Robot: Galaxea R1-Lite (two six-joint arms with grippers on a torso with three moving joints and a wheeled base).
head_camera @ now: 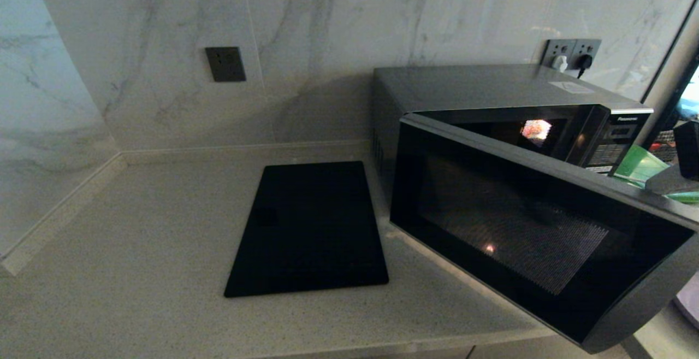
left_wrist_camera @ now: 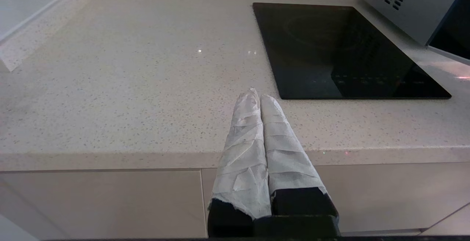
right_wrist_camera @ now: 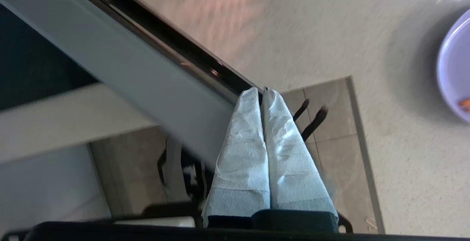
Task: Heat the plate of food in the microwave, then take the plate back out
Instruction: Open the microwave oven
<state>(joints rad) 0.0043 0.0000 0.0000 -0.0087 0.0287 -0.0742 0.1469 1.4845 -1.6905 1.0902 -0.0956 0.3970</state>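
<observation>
Head view: a speckled pale tabletop (head_camera: 136, 249) meets marble walls. The black cooktop slab (head_camera: 308, 230) lies at centre. At right the microwave (head_camera: 491, 88) stands with its dark glass door (head_camera: 524, 228) swung open toward the lower right.

Left wrist view: the left hand (left_wrist_camera: 256, 96), clenched and empty, hangs at the tabletop's front edge, near the cooktop slab.

Right wrist view: the right hand (right_wrist_camera: 261, 91), clenched on nothing, sits at the door's silver edge. The plate of food (right_wrist_camera: 455, 76) lies on the tabletop at the frame's right edge, an orange piece showing.
</observation>
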